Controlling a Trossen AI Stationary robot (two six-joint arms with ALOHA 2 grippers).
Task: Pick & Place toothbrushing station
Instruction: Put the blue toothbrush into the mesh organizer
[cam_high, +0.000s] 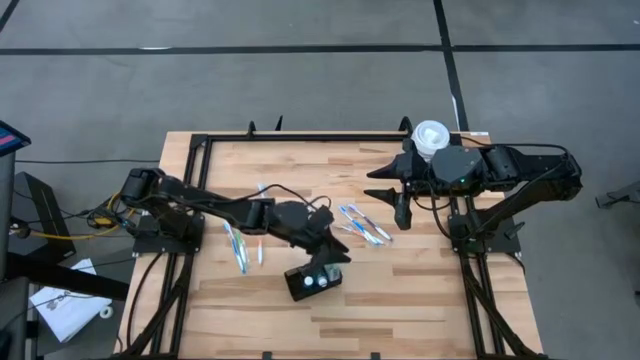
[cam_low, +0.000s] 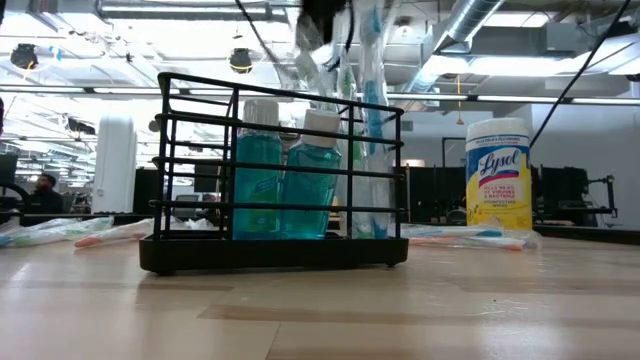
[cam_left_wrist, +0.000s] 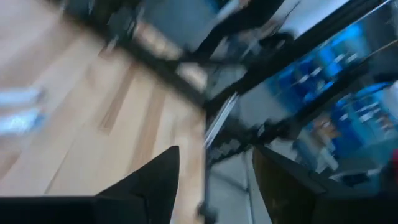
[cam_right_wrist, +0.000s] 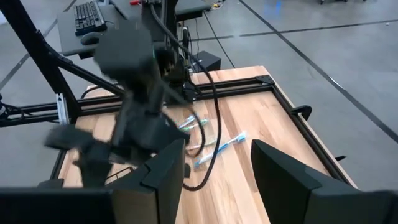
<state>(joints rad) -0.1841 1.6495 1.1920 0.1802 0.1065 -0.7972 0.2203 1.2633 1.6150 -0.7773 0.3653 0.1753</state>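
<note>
**A:** Where was the toothbrushing station (cam_high: 312, 281)?

**B:** It stood upright on the wooden bench (cam_high: 420, 300), toward the near edge and about the middle. From bench height it was a black wire rack holding two teal mouthwash bottles (cam_low: 285, 175) side by side, with toothbrushes (cam_low: 372, 110) standing in the compartment to their right.

**A:** And the left hand (cam_high: 335, 257)?

**B:** It was right over the station's far side, the arm stretched in from the left. Its wrist camera showed the two dark fingers (cam_left_wrist: 152, 186) spread apart with nothing between them, the bench and its black frame rail blurred ahead. So the hand was open and gripped nothing.

**A:** The right hand (cam_high: 402, 212)?

**B:** It hung over the far right part of the bench, well apart from the station. Its fingers (cam_right_wrist: 168, 168) stood apart, empty.

**A:** Anything else on the bench?

**B:** Loose toothbrushes (cam_high: 362, 224) lay just left of the right hand, and more packaged ones (cam_high: 238, 246) lay left of the station. A white-and-yellow Lysol wipes canister (cam_high: 431, 137) stood at the far right edge.
</note>
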